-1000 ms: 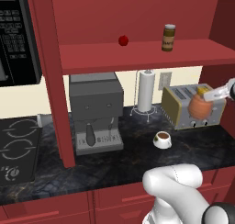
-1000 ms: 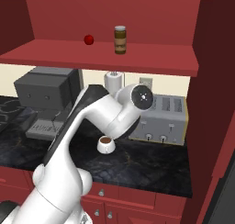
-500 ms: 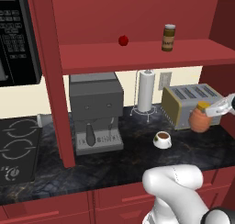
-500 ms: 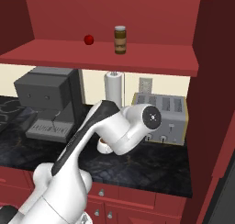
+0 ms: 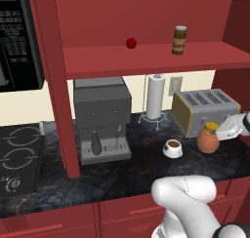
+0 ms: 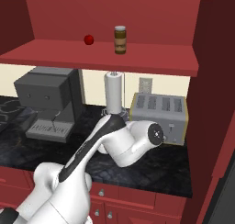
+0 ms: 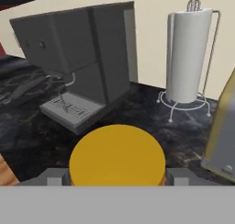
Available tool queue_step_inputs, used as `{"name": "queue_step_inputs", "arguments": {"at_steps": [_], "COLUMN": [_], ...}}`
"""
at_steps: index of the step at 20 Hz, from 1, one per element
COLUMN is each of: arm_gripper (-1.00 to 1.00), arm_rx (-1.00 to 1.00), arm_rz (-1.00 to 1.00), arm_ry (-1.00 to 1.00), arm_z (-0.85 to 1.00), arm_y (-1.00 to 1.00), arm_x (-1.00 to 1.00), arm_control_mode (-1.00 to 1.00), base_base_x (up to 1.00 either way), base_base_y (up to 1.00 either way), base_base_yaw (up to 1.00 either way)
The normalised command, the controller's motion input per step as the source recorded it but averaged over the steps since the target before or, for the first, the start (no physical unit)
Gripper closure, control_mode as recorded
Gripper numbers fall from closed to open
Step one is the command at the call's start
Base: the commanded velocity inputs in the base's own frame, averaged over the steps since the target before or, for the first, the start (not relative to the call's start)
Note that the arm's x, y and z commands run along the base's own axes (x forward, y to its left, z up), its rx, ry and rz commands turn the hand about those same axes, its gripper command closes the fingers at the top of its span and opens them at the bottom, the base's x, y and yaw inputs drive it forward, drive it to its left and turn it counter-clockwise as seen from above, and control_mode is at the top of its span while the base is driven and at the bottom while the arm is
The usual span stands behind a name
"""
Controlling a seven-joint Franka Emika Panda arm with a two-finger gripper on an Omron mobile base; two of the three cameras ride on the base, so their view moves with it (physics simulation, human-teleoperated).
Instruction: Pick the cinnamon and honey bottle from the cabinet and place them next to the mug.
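The cabinet (image 5: 146,56) spanned the scene, its red shelf board above the dark counter (image 5: 122,173) and its thick post standing left of the coffee machine (image 5: 102,117). The arm reached low and far to the right, its white elbow bulking in the foreground of the right base view and covering the counter in front of the toaster (image 6: 158,110), so the mug and jar were hidden there. In the left base view the hand came in from the right edge, roughly level, and was cut off by the frame. The paper towel roll (image 5: 155,96) stood upright behind the mug (image 5: 172,148). The honey bottle (image 5: 208,139) stood upright on the counter, long axis vertical, yellow lid up, just right of the mug and in front of the toaster. The gripper (image 5: 219,133) met the jar at its lid; in the hand view the lid sat between the two fingertips (image 7: 54,178), the pincer clamped on it. The cinnamon (image 5: 179,40) stood upright on the shelf, well right of a small red ball (image 5: 131,43).
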Motion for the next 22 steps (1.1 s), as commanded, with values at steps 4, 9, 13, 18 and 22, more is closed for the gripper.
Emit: {"name": "queue_step_inputs", "arguments": {"at_steps": [4,9,13,18,22], "arm_gripper": [1.00,1.00,1.00,1.00,1.00], "arm_rx": [-0.02,-0.02,-0.04,-0.04,-0.03], "arm_rz": [0.12,0.10,0.04,0.00,0.00], "arm_ry": [0.00,0.00,0.00,0.00,0.00], "arm_z": [-0.44,-0.33,-0.14,0.00,0.00], "arm_y": [0.00,0.00,0.00,-0.04,-0.01], "arm_x": [0.04,0.26,0.32,0.19,0.27], "arm_control_mode": [-1.00,-1.00,-1.00,-1.00,-1.00], "base_base_x": [0.00,0.00,0.00,0.00,0.00], "base_base_y": [0.00,0.00,0.00,0.00,0.00], "base_base_yaw": [0.00,0.00,0.00,0.00,0.00]}}
